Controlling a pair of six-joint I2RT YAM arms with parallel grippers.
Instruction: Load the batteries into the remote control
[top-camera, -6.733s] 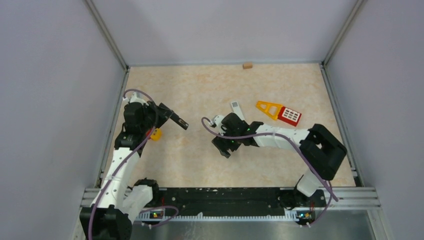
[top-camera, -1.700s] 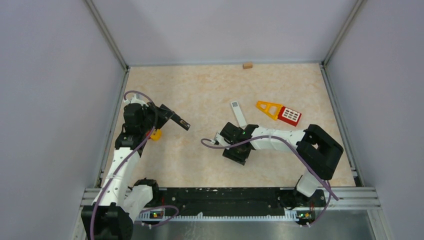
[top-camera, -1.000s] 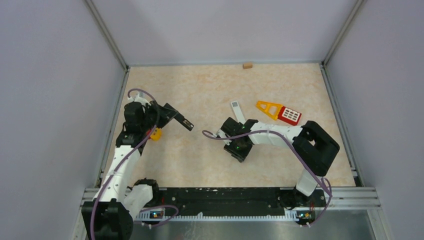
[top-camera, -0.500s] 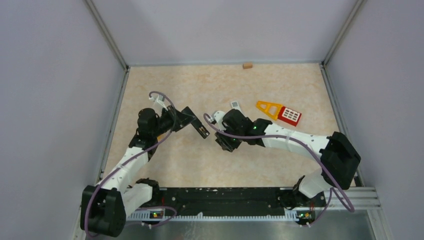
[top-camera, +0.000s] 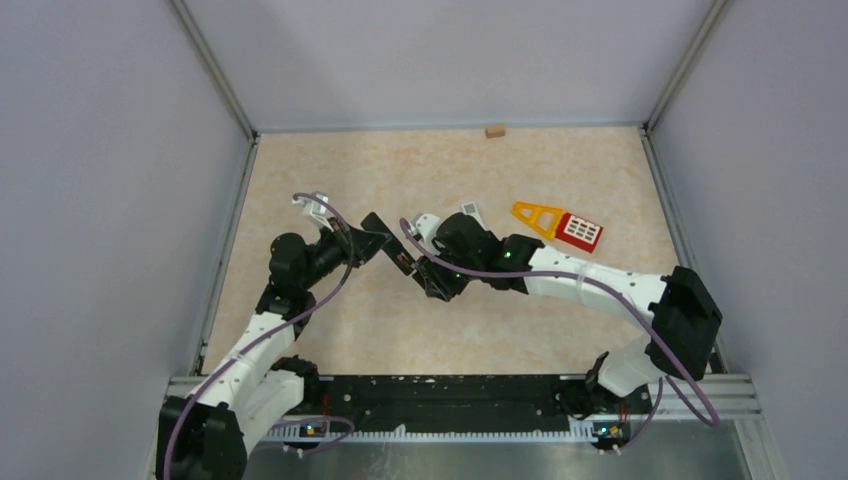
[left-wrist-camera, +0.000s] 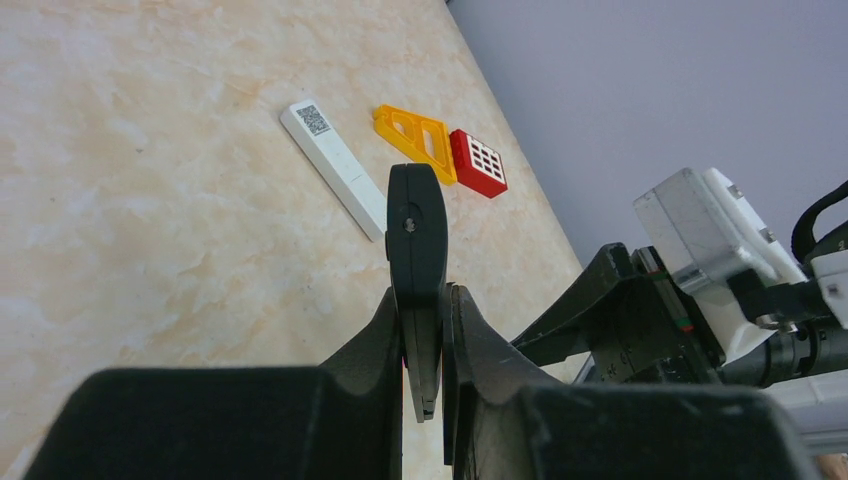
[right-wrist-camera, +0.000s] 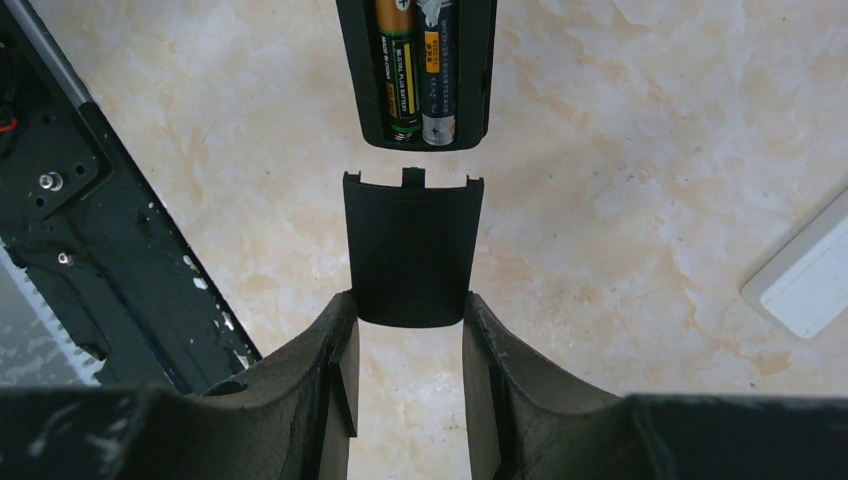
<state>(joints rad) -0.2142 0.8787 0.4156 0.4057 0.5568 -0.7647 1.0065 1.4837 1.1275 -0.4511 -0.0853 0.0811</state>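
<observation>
- Status, right gripper (right-wrist-camera: 407, 302)?
- Clamped on the loose cover (right-wrist-camera: 412, 240), tab end aimed at the open bay just ahead. Opposite, left gripper (left-wrist-camera: 425, 322) pinches the remote control (right-wrist-camera: 484, 60) edge-on, off the desk (right-wrist-camera: 620, 130), bay facing the other arm so the cover can slide on. Both batteries (right-wrist-camera: 398, 80) sit side by side inside. Looks like only closing remains.

The overhead camera hangs high behind the arm bases, taking in the whole bench (top-camera: 330, 180) with the bases at 6 o'clock. The left wrist camera sits low behind the left fingers (left-wrist-camera: 375, 338), facing 3 o'clock across the bench. The right wrist camera looks steeply down, close, past the right fingers (right-wrist-camera: 335, 360) toward 9 o'clock. All three catch the white remote (top-camera: 470, 211) and the black remote (right-wrist-camera: 415, 70).
</observation>
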